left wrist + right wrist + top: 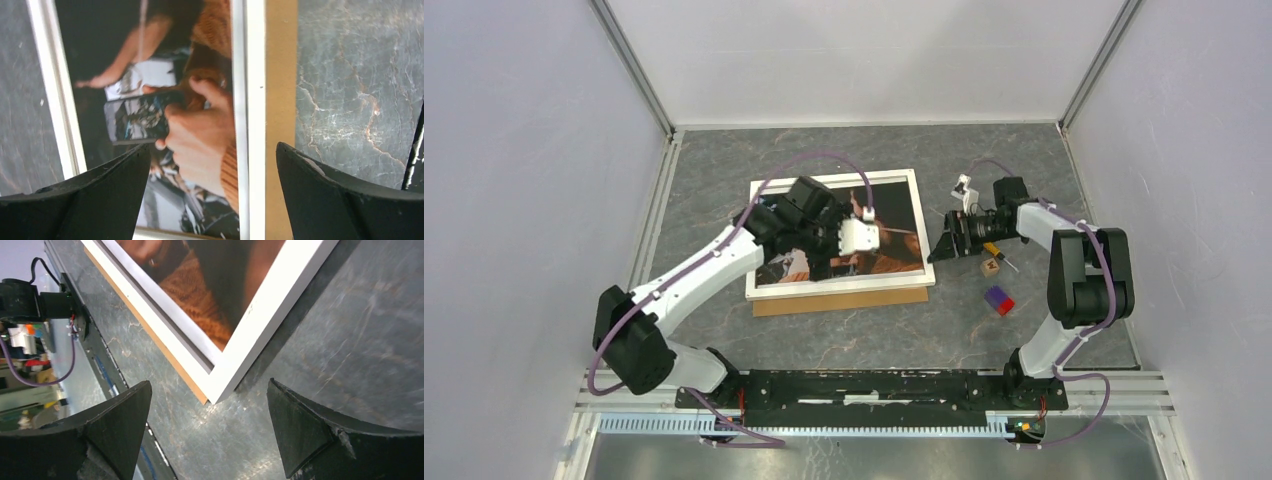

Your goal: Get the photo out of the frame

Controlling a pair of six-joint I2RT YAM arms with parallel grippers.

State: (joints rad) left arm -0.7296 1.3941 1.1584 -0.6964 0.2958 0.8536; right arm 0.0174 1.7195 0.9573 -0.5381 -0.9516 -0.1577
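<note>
Grey marbled tabletop [874,340] between pale walls, with a white-bordered frame [844,284] lying flat mid-table. Inside it, a photo [899,215] of a hand with a phone and orange knit; brown board [844,301] peeking out along the near edge. Left gripper [212,150] above the picture, fingers spread and empty; right gripper [210,385] by the frame's near right corner, likewise spread and empty.

The top camera looks steeply down from above and behind the arm bases, which sit at its bottom edge. It takes in the whole table [854,335], with the frame [844,288] at centre. The left wrist camera hangs close over the frame's [255,125] near border, facing down. The right wrist camera sits low beside the frame's [270,320] near right corner. All three views share that border.
</note>
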